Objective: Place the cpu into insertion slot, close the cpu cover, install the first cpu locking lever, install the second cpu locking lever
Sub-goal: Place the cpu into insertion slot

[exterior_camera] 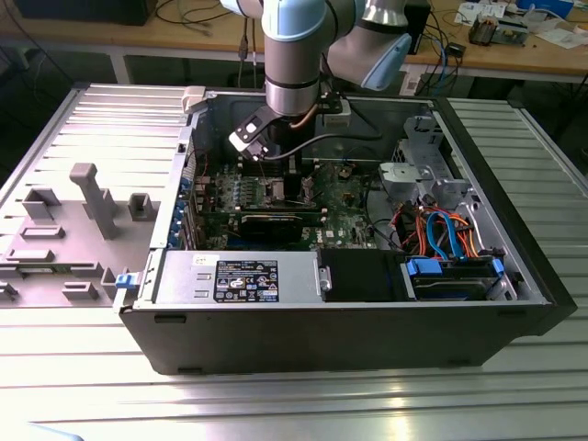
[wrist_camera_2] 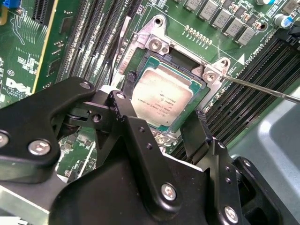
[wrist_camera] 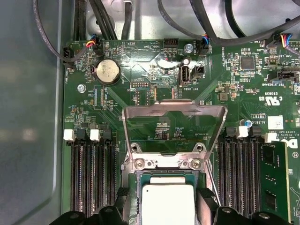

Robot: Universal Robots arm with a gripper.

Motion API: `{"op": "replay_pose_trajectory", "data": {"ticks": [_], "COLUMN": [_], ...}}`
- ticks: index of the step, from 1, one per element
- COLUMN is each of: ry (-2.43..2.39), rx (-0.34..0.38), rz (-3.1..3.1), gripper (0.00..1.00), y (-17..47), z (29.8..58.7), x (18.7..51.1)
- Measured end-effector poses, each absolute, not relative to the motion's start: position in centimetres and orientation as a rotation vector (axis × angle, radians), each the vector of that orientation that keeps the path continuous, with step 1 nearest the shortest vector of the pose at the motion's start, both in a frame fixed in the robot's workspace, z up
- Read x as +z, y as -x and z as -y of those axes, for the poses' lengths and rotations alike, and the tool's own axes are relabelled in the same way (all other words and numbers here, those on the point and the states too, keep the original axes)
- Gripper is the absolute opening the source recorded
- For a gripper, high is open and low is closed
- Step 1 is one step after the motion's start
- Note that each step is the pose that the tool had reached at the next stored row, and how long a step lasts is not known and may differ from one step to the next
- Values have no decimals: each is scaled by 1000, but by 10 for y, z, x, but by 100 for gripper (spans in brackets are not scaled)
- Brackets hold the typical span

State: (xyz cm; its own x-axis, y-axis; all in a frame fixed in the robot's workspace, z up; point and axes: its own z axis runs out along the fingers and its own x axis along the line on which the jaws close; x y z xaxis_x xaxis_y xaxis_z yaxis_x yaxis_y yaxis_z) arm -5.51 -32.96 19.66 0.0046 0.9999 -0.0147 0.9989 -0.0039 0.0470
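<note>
Electronics lab: cable-strewn workbench (exterior_camera: 184,41), opened computer case (exterior_camera: 276,340).

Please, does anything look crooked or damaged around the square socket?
Nothing stands out. The flat silver-grey square chip lies level in the silver-rimmed socket; the thin silvery metal frame cover stands open, apparently undamaged.

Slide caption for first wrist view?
The cpu sits in the insertion slot, cpu cover open, end effector open astride it.

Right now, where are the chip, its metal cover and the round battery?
cpu (wrist_camera_2: 161,96): second wrist view, middle of its silver top.
cpu cover (wrist_camera: 173,105): first wrist view, crossbar of the open frame.
round battery (wrist_camera: 107,71): first wrist view, centre of its face.
</note>
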Motion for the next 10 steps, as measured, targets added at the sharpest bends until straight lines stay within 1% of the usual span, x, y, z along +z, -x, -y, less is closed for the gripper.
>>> {"op": "replay_pose_trajectory", "data": {"ticks": [10], "ry": [-2187], "rx": [16], "rz": [-2179], "gripper": [67], "y": [55], "z": [329], "x": [208]}}
